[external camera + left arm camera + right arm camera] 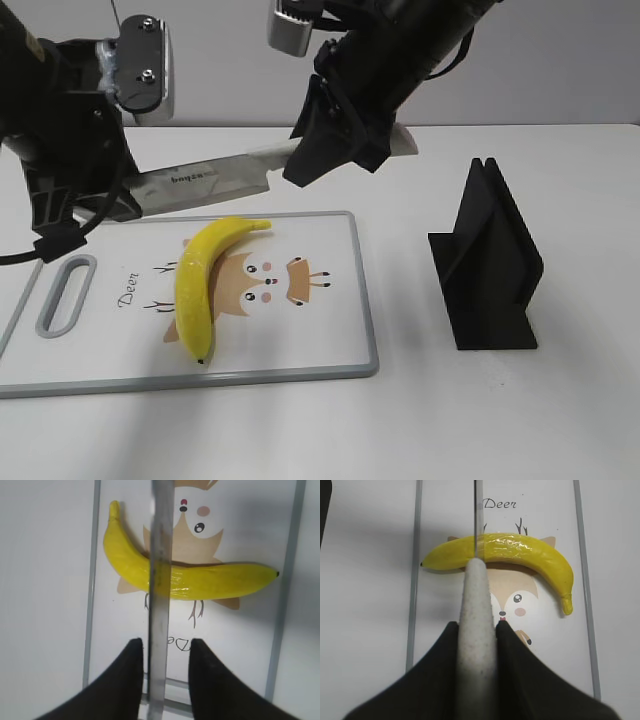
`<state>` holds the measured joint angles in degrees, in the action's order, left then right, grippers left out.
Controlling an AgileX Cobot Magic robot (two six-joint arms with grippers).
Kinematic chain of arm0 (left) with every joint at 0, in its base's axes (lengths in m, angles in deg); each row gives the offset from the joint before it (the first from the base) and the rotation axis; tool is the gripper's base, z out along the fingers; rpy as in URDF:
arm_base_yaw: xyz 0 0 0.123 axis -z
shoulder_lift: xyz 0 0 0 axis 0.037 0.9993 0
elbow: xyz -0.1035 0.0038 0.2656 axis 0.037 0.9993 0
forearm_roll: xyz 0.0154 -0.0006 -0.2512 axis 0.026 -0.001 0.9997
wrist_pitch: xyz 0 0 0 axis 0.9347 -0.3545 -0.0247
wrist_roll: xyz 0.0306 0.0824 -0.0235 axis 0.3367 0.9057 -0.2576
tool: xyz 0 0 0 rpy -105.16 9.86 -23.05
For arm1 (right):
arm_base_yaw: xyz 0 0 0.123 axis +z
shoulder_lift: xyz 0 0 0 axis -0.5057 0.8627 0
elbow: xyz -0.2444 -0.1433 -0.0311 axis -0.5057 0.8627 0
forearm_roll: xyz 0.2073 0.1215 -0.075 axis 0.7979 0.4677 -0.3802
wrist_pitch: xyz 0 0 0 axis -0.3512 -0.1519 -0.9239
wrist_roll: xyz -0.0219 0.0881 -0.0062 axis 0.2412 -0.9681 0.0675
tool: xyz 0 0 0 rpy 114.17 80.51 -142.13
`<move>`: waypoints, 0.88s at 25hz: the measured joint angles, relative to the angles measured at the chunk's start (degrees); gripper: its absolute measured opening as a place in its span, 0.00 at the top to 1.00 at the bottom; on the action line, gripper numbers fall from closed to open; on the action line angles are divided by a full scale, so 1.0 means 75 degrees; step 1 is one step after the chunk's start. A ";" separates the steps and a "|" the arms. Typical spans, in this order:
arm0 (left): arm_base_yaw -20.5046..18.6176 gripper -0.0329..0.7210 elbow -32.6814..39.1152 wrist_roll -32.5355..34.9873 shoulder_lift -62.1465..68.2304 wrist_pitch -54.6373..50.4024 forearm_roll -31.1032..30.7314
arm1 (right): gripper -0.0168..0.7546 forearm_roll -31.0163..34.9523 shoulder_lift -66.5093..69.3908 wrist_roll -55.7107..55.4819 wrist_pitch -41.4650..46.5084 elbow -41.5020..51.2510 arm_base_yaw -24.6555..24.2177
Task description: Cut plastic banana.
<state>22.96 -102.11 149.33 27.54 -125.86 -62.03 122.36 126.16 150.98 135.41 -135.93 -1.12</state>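
The yellow plastic banana [200, 280] lies whole on a white cutting board [330, 330] with a deer picture. A knife [210, 180] with a steel blade and pale handle hangs level above the board's far edge. My right gripper [312, 165] is shut on the knife handle [477, 605]. My left gripper [105, 205] is open around the blade's tip end, with gaps on both sides [164, 642]. In the left wrist view the blade [160, 530] crosses over the banana [210, 580]. In the right wrist view the banana [520, 547] lies beyond my right gripper [475, 625].
A black slotted knife stand [490, 270] stands on the white table to the right of the board. The board has a grey rim and a handle slot [65, 295] at its left end.
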 joint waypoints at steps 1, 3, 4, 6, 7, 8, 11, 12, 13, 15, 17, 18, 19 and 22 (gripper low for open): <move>0.0000 0.55 0.0000 0.0000 0.0000 -0.0021 0.0000 | 0.74 0.0000 0.0000 0.0002 0.0000 0.0000 0.0000; 0.0003 0.70 0.0000 0.0000 0.0000 -0.0072 0.0000 | 0.74 0.0000 0.0000 0.0002 0.0000 0.0000 0.0000; 0.0003 0.80 -0.0006 0.0000 0.0000 -0.0079 -0.0033 | 0.74 0.0000 0.0000 0.0009 0.0000 0.0000 0.0000; 0.0003 0.92 -0.0022 0.0000 0.0000 -0.0113 -0.0158 | 0.74 0.0009 0.0000 0.0035 0.0007 0.0000 0.0006; 0.0003 0.95 -0.0030 -0.0008 0.0000 -0.0131 -0.0186 | 0.74 0.0019 0.0000 0.0063 0.0007 0.0000 0.0006; 0.0003 0.96 -0.0036 -0.0008 0.0000 -0.0149 -0.0207 | 0.74 0.0072 0.0008 0.0071 0.0007 0.0000 0.0006; 0.0003 0.96 0.0012 -0.0022 0.0000 -0.0133 -0.0260 | 0.74 0.0259 0.0079 0.0100 0.0007 0.0000 0.0006; 0.0003 0.96 0.0073 -0.0027 0.0000 -0.0103 -0.0315 | 0.74 0.0295 0.0145 0.0118 0.0007 0.0000 0.0006; 0.0003 0.96 0.0126 -0.0037 0.0000 -0.0094 -0.0375 | 0.74 0.0320 0.0190 0.0132 0.0007 0.0000 0.0006; 0.0003 0.96 0.0209 -0.0061 0.0000 -0.0041 -0.0542 | 0.74 0.0327 0.0260 0.0142 -0.0060 0.0000 0.0025; -0.0035 0.96 0.0248 -0.0068 0.0015 0.0148 -0.0597 | 0.74 0.0228 0.0276 0.0151 -0.0205 0.0000 0.0033; -0.0070 0.96 0.0248 -0.0068 0.0062 0.0299 -0.0597 | 0.74 0.0130 0.0276 0.0151 -0.0332 -0.0007 0.0041; -0.0097 0.96 0.0248 -0.0068 0.0116 0.0467 -0.0597 | 0.74 0.0025 0.0276 0.0151 -0.0431 -0.0007 0.0041; -0.0126 0.97 0.0248 -0.0087 0.0357 0.0688 -0.0536 | 0.74 -0.0257 0.0334 0.0113 -0.0521 -0.0014 0.0041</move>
<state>22.01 -100.25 148.68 30.22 -120.70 -66.06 120.44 128.67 151.83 131.50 -136.03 -0.82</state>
